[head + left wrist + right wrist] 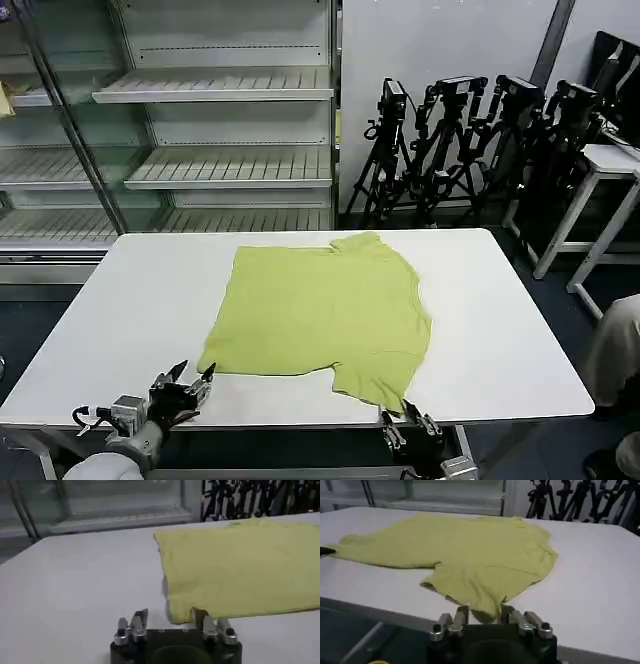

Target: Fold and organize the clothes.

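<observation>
The clothes are one lime-green T-shirt [320, 310] lying flat on the white table [500, 330], with a sleeve hanging toward the near edge. My left gripper [195, 375] sits low at the shirt's near-left corner, open; in the left wrist view that corner of the shirt [240, 565] lies between the spread fingers of the gripper [170, 615], close to one finger. My right gripper [405, 415] is at the table's near edge, open, and in the right wrist view the sleeve tip of the shirt [470, 550] reaches into the gap of the gripper [484, 611].
Metal shelving [220, 90] stands behind the table. Black camera tripods [470, 140] line the back wall on the right. A second white table [600, 170] and a person [615, 350] are at the right edge.
</observation>
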You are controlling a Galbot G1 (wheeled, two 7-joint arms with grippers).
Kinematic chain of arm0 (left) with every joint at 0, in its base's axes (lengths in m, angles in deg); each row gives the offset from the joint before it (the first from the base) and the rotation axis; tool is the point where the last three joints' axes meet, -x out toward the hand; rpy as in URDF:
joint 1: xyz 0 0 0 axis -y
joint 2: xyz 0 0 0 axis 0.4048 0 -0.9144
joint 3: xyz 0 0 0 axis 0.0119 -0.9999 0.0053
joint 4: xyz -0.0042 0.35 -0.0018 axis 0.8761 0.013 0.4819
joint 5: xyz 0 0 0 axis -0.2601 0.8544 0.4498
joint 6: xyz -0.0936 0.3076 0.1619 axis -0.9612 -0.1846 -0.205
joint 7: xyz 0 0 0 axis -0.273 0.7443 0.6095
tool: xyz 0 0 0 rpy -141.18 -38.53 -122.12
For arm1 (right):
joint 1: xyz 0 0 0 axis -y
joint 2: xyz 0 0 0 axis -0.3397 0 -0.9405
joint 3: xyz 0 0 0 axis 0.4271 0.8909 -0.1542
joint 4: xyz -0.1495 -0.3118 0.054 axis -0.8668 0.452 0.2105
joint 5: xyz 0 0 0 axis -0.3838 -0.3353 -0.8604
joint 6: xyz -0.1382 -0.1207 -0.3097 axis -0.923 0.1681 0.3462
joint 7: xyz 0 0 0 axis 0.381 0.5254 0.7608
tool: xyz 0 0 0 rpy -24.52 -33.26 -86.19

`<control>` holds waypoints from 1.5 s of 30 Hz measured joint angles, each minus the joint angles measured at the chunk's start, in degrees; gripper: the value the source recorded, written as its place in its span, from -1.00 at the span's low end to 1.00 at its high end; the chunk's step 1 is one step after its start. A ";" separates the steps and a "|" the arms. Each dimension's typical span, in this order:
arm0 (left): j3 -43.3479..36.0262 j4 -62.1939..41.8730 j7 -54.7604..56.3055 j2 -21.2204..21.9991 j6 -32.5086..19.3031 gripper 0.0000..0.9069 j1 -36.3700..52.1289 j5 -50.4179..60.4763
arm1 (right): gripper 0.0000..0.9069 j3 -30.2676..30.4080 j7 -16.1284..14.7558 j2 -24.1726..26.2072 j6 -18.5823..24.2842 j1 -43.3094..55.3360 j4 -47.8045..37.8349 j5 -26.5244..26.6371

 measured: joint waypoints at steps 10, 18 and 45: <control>0.13 0.28 -0.53 -0.53 -0.36 -0.98 1.09 -1.26 | -1.00 -0.55 -0.20 0.56 0.42 1.96 1.40 -0.08; -0.13 0.24 -0.65 -1.58 -0.31 -0.96 4.33 -3.89 | -1.00 -0.69 -0.36 0.60 -1.53 8.83 0.30 0.84; -7.39 -15.44 -0.54 -0.88 -0.56 -0.98 25.14 -10.60 | -1.00 2.29 -4.11 -1.36 -1.41 36.49 -21.30 1.73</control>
